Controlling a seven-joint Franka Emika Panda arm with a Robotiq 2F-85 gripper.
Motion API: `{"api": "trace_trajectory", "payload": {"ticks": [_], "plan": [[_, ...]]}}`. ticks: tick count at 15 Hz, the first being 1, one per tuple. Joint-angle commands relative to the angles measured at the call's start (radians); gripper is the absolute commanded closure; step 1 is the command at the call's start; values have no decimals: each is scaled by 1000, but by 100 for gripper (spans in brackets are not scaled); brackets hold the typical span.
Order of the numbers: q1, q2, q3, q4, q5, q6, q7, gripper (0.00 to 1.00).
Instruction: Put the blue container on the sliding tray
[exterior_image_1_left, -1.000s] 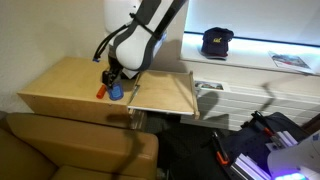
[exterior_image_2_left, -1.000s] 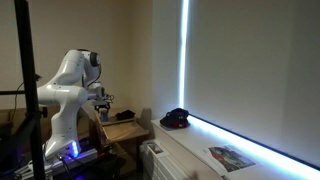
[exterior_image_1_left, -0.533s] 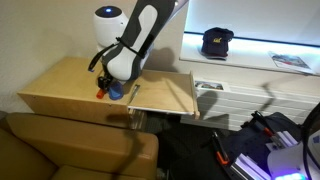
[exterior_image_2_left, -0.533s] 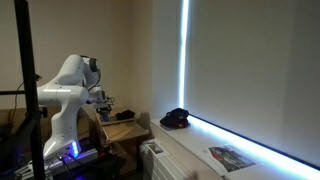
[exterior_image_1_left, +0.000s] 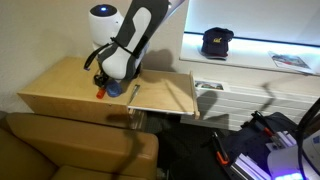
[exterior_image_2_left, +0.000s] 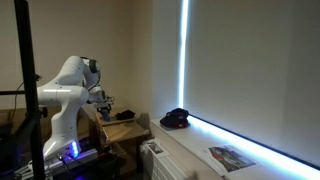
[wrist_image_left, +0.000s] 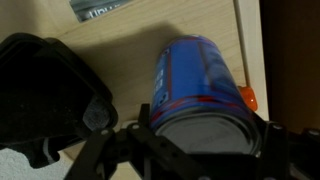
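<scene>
The blue container (wrist_image_left: 200, 80), a small upright cylinder with a greyish top, stands on the wooden desk top (exterior_image_1_left: 55, 85) near its edge with the sliding tray (exterior_image_1_left: 165, 98). In an exterior view most of the container's blue (exterior_image_1_left: 116, 91) shows under the arm. My gripper (wrist_image_left: 205, 140) is lowered over it, with one finger on each side of the top, close to its wall. It looks open and not clamped. In an exterior view the gripper (exterior_image_1_left: 112, 84) is low over the desk. The light wood tray holds a thin metal tool.
A black boxy object (wrist_image_left: 45, 100) lies right beside the container, and a thin red tool (exterior_image_1_left: 100, 94) on its other side. A brown couch (exterior_image_1_left: 70, 145) fronts the desk. A navy cap (exterior_image_1_left: 216, 40) and a magazine (exterior_image_1_left: 290, 61) lie on the sill.
The arm has come down and shifted slightly along the desk, so the gripper now straddles the blue container instead of hovering above it. The container has shifted slightly.
</scene>
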Motion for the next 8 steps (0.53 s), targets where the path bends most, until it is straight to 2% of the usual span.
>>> {"api": "trace_trajectory", "payload": {"ticks": [1,4,8], "plan": [[-25,-61,27,-22,34,-117,-25,41],[-73,-159,59,-83,69,-218,-28,42],[-174,-315,106,-228,129,-261,-6,42]]}}
